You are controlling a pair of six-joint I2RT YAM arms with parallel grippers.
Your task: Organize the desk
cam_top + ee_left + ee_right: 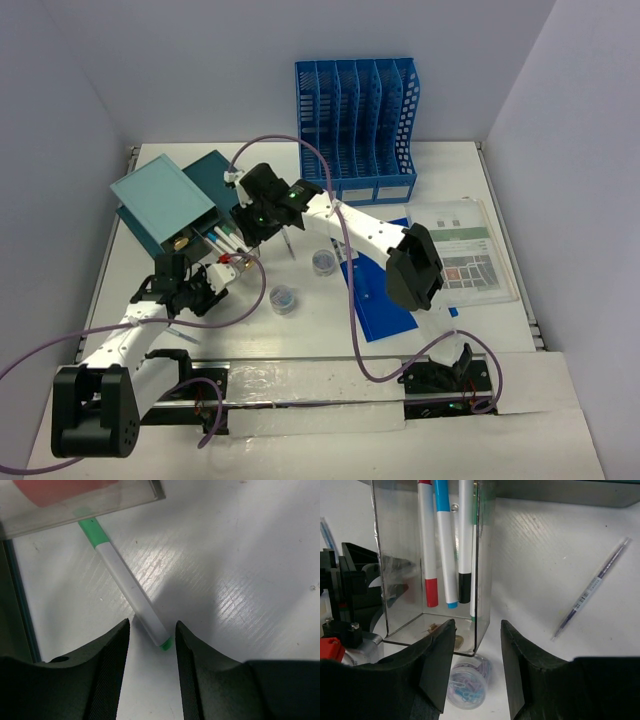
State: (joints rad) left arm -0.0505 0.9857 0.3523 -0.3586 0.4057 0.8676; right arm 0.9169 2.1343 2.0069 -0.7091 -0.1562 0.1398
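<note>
Left arm reaches low toward 1 o'clock. The left end effector (150, 630) is released, jaws either side of the 5 o'clock tip of a green marker (127, 587) lying 11-to-5 in the wrist view. Right forearm runs to 10 o'clock, right end effector (476, 630) released at a clear pen box (482, 580). The desk (460, 175) sits under everything, long axis 9-to-3 from the top.

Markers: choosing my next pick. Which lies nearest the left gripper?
The green-tipped white marker at the left gripper; red, blue and black ones sit in a clear box.
</note>
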